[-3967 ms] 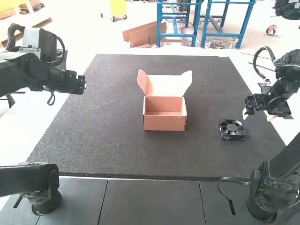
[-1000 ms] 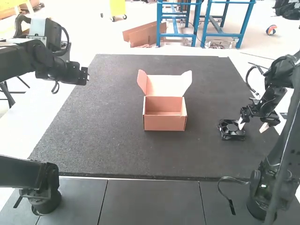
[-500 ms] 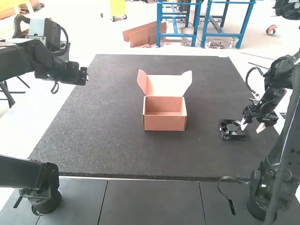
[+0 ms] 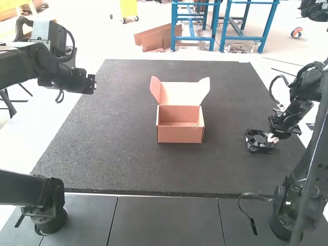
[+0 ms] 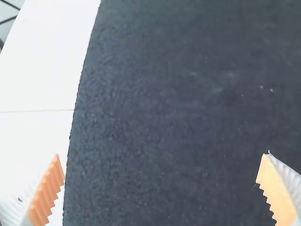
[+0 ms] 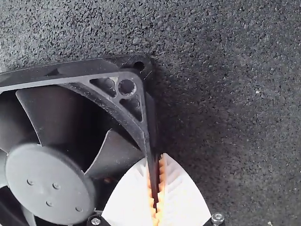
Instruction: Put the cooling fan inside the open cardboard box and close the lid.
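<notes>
Partly cut off in the right wrist view, the fan (image 6: 70,155) showed just its hub, a few blades and one corner with a screw hole; the rest ran past the picture's edge. The right gripper (image 6: 154,188) was pinching the fan's thin side wall, its white fingers pressed together on it with the orange pads. From the high view the fan (image 4: 258,140) sat on the mat (image 4: 118,133) to the right of the box (image 4: 180,125), well apart from it. The right gripper (image 4: 274,136) covered its right edge, and whether that edge was raised off the mat could not be told. The fan's blade face looked upward; being square, it had no plain long axis. The box stood open with its lid (image 4: 179,92) upright at the back, its floor mostly hidden by the front wall. The left gripper (image 4: 91,83) hung over the mat's far left edge, its fingers (image 5: 46,190) spread wide.
</notes>
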